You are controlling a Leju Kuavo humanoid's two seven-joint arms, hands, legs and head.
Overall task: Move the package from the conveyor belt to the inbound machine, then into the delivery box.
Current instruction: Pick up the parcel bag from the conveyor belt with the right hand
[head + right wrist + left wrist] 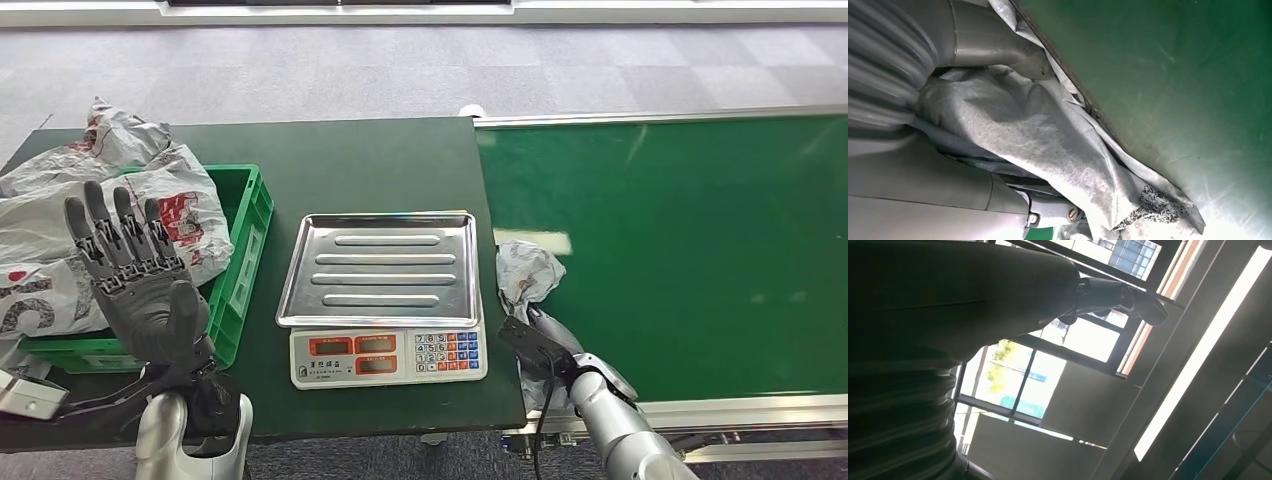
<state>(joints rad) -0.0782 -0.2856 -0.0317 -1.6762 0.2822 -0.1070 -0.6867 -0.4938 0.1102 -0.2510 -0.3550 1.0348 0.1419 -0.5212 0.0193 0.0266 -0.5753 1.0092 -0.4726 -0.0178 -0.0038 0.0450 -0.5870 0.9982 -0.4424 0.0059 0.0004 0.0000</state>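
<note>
The package (pixel 528 272), a soft, crinkled, light-looking grey bag, sits gathered in the right hand (pixel 545 345), fingers clenched around its bunched middle; left hand (pixel 135 275) raised, fingers spread.

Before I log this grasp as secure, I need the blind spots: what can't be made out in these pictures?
- Right hand fingers: the head view shows its back, the right wrist view has the grey package draped over them, so how they grip is unclear.
- Scale readout: too small in the head view.
- Green crate interior: covered by piled bags and the raised left hand.
</note>
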